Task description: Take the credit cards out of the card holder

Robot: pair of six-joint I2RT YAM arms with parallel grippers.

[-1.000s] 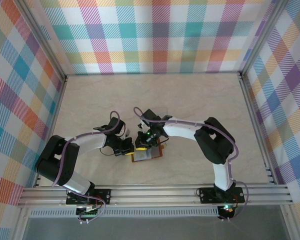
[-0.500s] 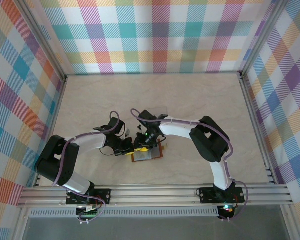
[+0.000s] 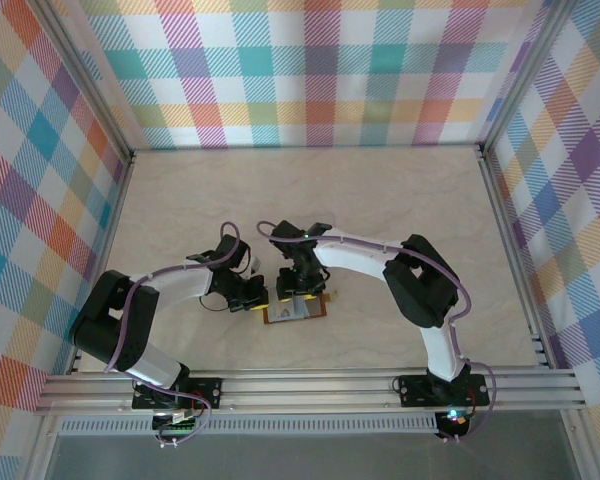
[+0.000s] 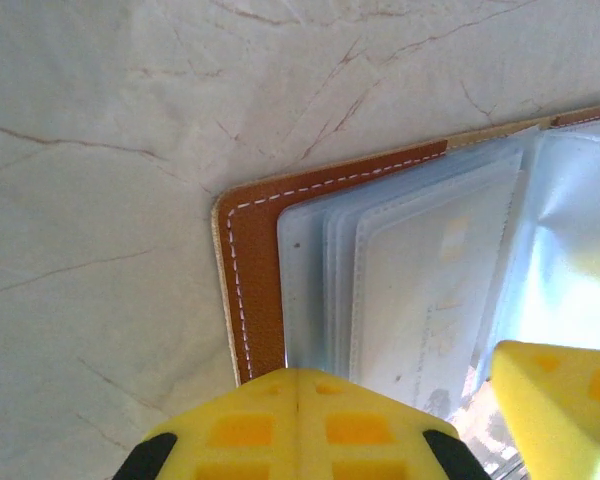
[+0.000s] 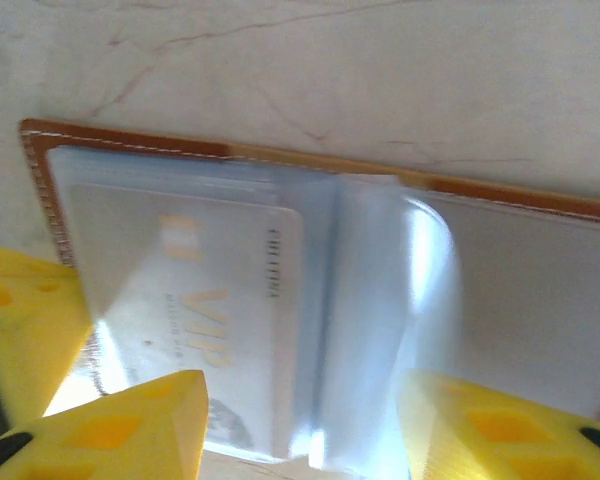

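- The card holder [image 3: 307,312] lies opened flat on the desk [image 3: 410,200], close in front of the two arms, with its clear sleeves [image 4: 320,290] facing up.
- A whitish card [image 5: 205,290] printed "VIP" sits fully inside one sleeve. I can't count any others behind it through the plastic.
- No card lies loose on the desk, so I judge the task barely started: the holder is open, and pulling the cards out is all left to do.
- The left pincer [image 4: 298,390] is closed, pads together, over the left edge of the holder. It looks to be pinning the holder down, but I can't tell whether it nips anything.
- The right pincer [image 5: 302,390] stands about half open over the sleeves, one finger on each side of the card's end, and holds nothing.
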